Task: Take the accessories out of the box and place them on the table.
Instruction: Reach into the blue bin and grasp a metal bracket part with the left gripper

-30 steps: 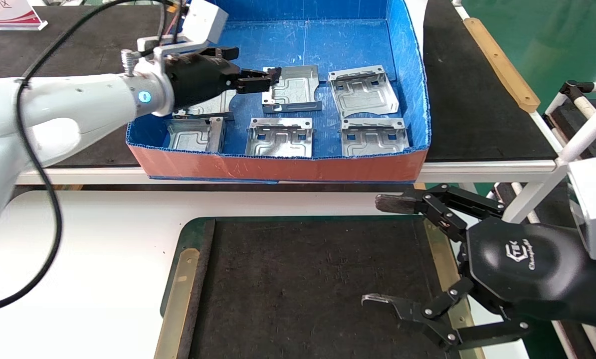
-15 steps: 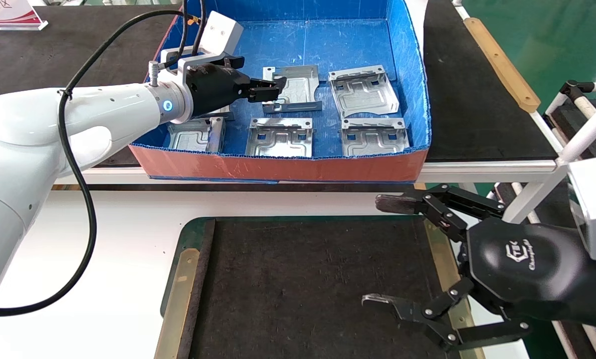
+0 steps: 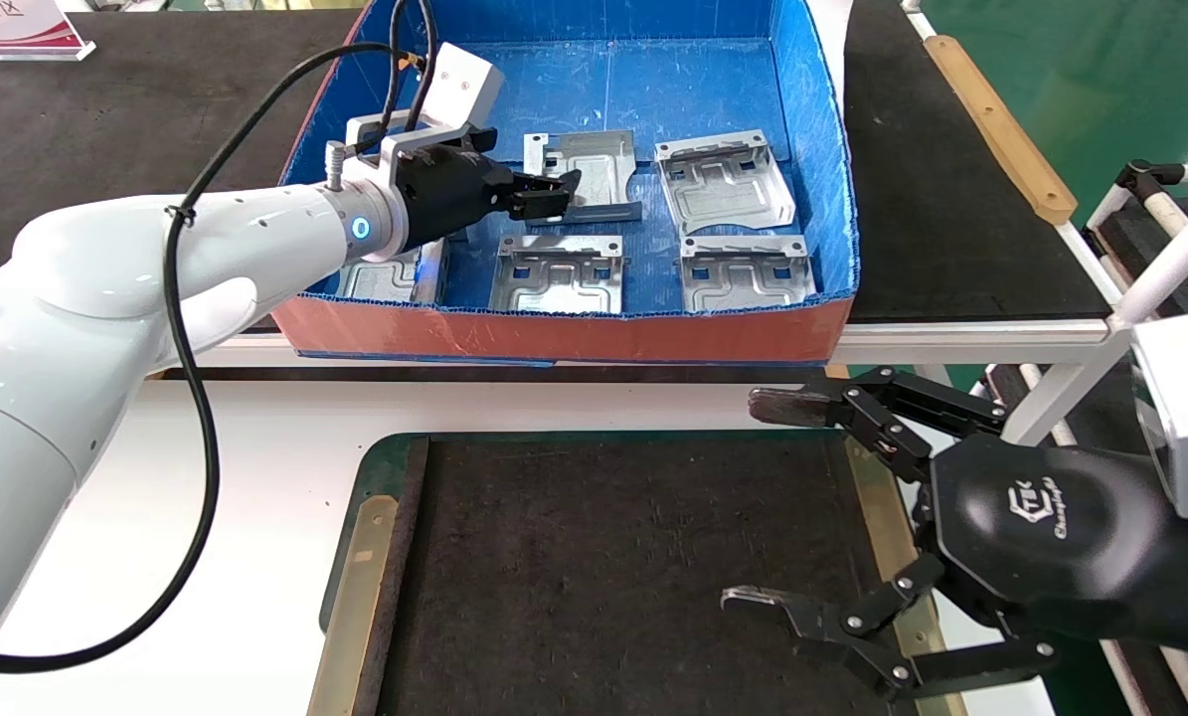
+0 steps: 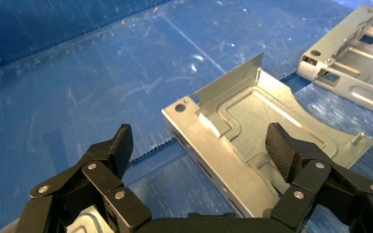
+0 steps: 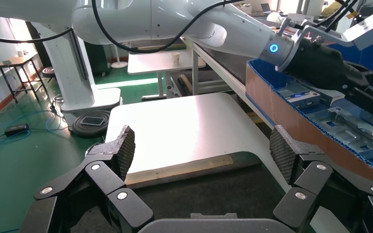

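The box point(image 3: 564, 333), blue inside and orange-red outside, holds silver brackets. I see the back-middle bracket point(image 3: 594, 164), the back-right one point(image 3: 721, 184), the front-middle one point(image 3: 557, 273), the front-right one point(image 3: 746, 270) and the front-left one point(image 3: 390, 276), which is partly behind my left arm. The back-left spot is hidden by that arm. My left gripper point(image 3: 557, 194) is open inside the box, its jaws straddling the left flange of the back-middle bracket point(image 4: 252, 126). My right gripper point(image 3: 764, 502) is open and empty above the right edge of the brown mat point(image 3: 613, 557) on the white table point(image 3: 206, 477).
The box stands on a black-topped bench point(image 3: 951, 199) with a white front rail point(image 3: 971, 338). A wooden strip point(image 3: 996, 129) lies on the bench at the right. A white tube frame point(image 3: 1170, 259) stands at the far right. My left arm's black cable point(image 3: 196, 398) hangs over the table.
My left gripper has moved right and down inside the box, from above the back-middle bracket's left edge to around its left flange. The right arm has not moved.
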Controlling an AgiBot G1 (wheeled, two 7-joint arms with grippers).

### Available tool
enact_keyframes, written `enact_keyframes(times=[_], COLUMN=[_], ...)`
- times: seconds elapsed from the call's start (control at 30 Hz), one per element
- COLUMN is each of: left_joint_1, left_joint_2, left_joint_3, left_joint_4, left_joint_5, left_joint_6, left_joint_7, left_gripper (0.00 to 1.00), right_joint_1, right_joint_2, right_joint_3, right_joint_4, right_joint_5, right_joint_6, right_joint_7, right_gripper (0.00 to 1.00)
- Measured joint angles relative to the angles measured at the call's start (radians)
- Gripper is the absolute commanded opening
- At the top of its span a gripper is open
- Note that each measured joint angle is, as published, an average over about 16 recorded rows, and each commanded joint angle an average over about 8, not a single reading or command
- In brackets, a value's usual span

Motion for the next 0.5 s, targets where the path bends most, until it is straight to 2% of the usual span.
enact_keyframes(times=[0.07, 0.1, 0.27, 0.33, 0.37, 0.5], left_joint_1=[0.001, 0.001, 0.000, 0.000, 0.000, 0.000], left_joint_2=[0.001, 0.001, 0.002, 0.003, 0.003, 0.003], left_joint_3=[0.015, 0.021, 0.041, 0.043, 0.044, 0.041], left_joint_4=[-0.004, -0.005, -0.007, -0.007, -0.007, -0.006], left_joint_5=[-0.001, -0.001, -0.001, -0.001, -0.001, 0.000], left_joint_6=[-0.010, -0.014, -0.030, -0.032, -0.033, -0.031], left_joint_7=[-0.012, -0.017, -0.035, -0.037, -0.038, -0.034], left_gripper=[0.99, 0.92, 0.29, 0.06, 0.00, 0.00], right_joint_1=[0.000, 0.000, 0.000, 0.000, 0.000, 0.000], right_joint_2=[0.000, 0.000, 0.000, 0.000, 0.000, 0.000], right_joint_3=[0.000, 0.000, 0.000, 0.000, 0.000, 0.000], right_joint_4=[0.000, 0.000, 0.000, 0.000, 0.000, 0.000], right_joint_5=[0.000, 0.000, 0.000, 0.000, 0.000, 0.000], right_joint_6=[0.000, 0.000, 0.000, 0.000, 0.000, 0.000], right_joint_7=[0.000, 0.000, 0.000, 0.000, 0.000, 0.000], right_gripper=[0.81, 0.69, 0.09, 0.00, 0.00, 0.00])
